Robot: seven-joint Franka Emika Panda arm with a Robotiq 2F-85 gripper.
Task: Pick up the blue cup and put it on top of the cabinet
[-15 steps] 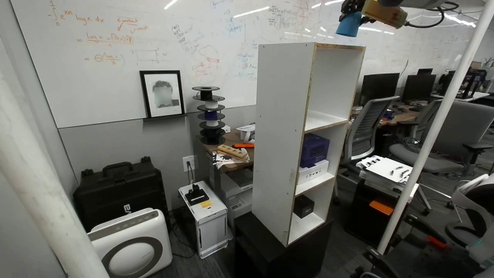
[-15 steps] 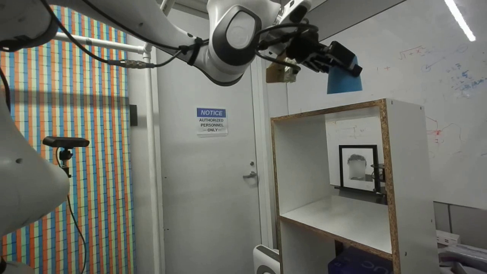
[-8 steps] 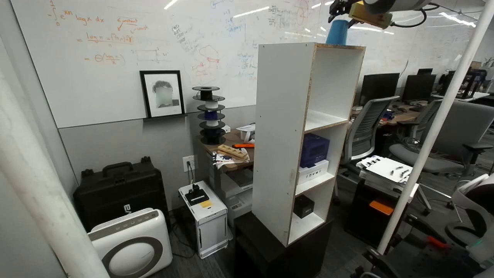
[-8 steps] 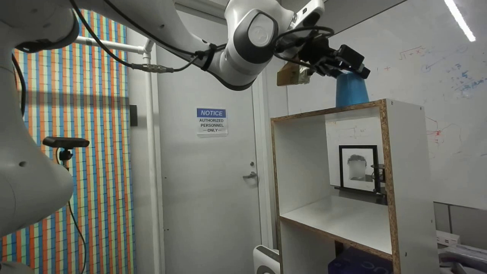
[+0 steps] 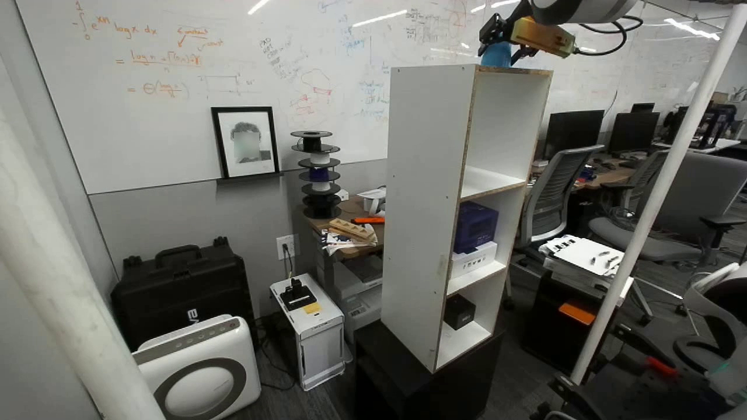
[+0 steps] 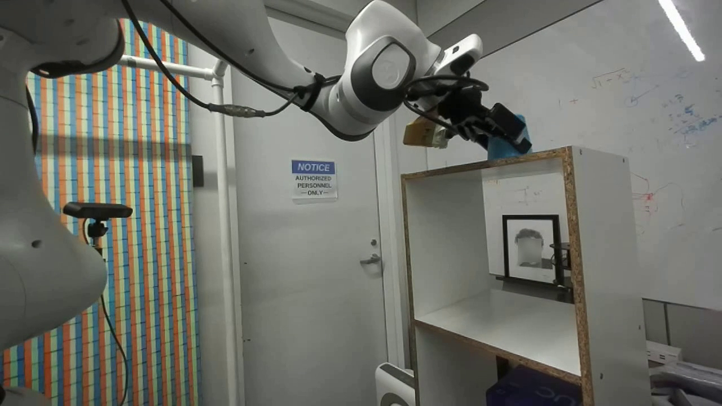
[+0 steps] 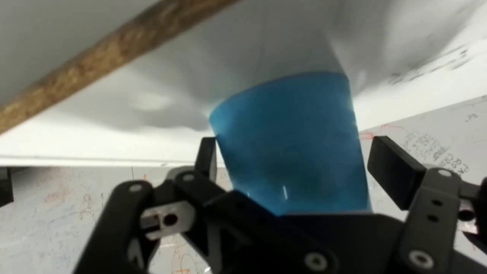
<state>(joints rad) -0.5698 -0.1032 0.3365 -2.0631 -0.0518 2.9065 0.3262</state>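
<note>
Over cabinet (image 5: 429, 204), gripper (image 7: 300, 163) angled downward, straddling cup (image 7: 291, 140)

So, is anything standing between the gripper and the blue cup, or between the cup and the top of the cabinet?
Nothing visible is in the way. The gripper, open, straddles the blue cup in the wrist view, and the cup already appears to rest on top of the cabinet.

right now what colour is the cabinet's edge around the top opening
The cabinet's edge is speckled brown, best seen in an exterior view.
</note>
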